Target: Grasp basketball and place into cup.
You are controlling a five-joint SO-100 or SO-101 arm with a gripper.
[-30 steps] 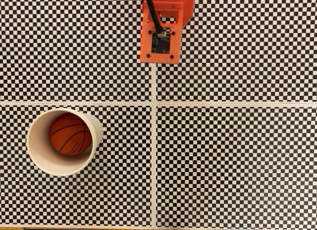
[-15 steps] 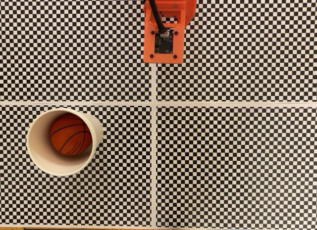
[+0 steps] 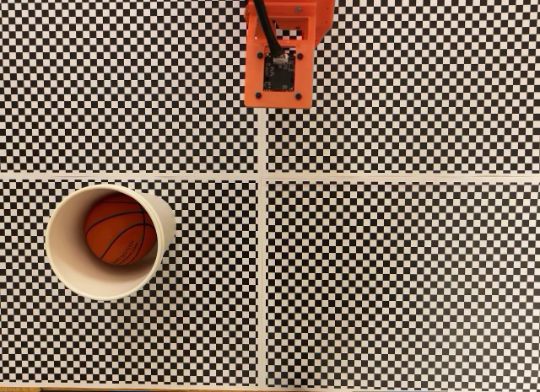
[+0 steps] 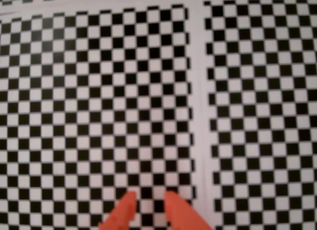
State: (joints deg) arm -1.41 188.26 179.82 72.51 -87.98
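Resting inside cup (image 3: pixel 63 265), basketball (image 3: pixel 120 232); gripper (image 4: pixel 148 199) empty, fingertips slightly parted

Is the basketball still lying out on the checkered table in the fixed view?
No, the basketball sits inside the cup, whose cream rim rings it on every side.

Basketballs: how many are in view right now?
1. The small orange-red miniature basketball sits inside the wide cream-white paper cup, at the fixed view's lower left. Nothing suggests a second ball underneath.
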